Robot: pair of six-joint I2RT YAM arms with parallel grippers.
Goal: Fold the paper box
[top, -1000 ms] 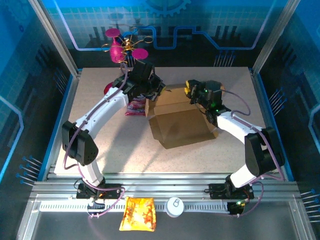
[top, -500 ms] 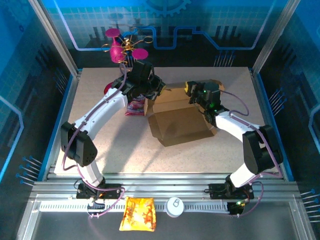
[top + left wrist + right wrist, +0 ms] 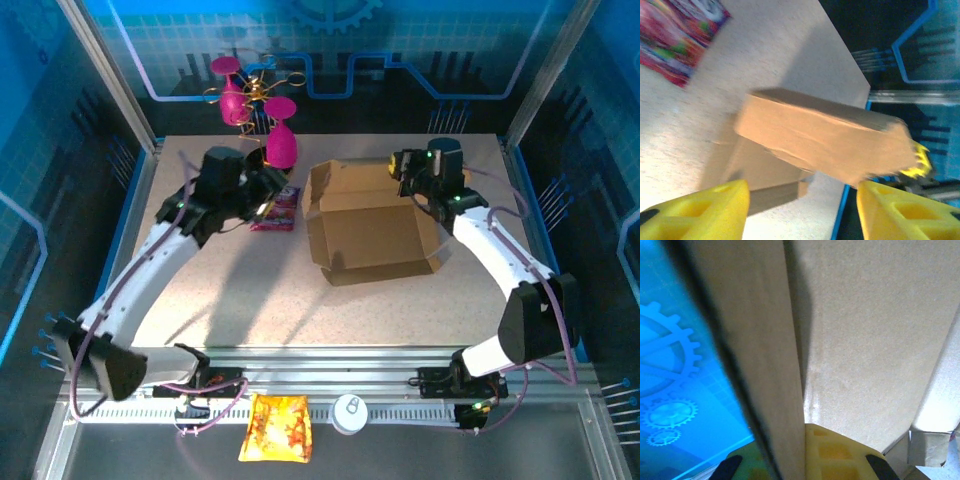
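The paper box (image 3: 372,232) is plain brown cardboard and stands opened out in the middle of the table, with flaps up at its far side. My right gripper (image 3: 407,176) is at the box's far right corner. In the right wrist view, my right gripper (image 3: 790,462) is shut on a cardboard panel (image 3: 765,350) that runs up between the fingers. My left gripper (image 3: 266,192) hangs left of the box and clear of it. In the left wrist view, my left gripper (image 3: 801,200) is open with nothing between its yellow fingers (image 3: 715,210), and the box (image 3: 825,137) lies ahead.
A pink snack packet (image 3: 275,210) lies flat on the table between my left gripper and the box, and it is visible too from the left wrist (image 3: 677,35). A pink ornament (image 3: 268,125) stands at the back. An orange packet (image 3: 277,428) and a white lid (image 3: 350,413) rest on the front rail.
My left gripper let go of the box's left side, opened, and drew back to the left. My right gripper closed on the far right panel and shifted right, and the box stands wider open.
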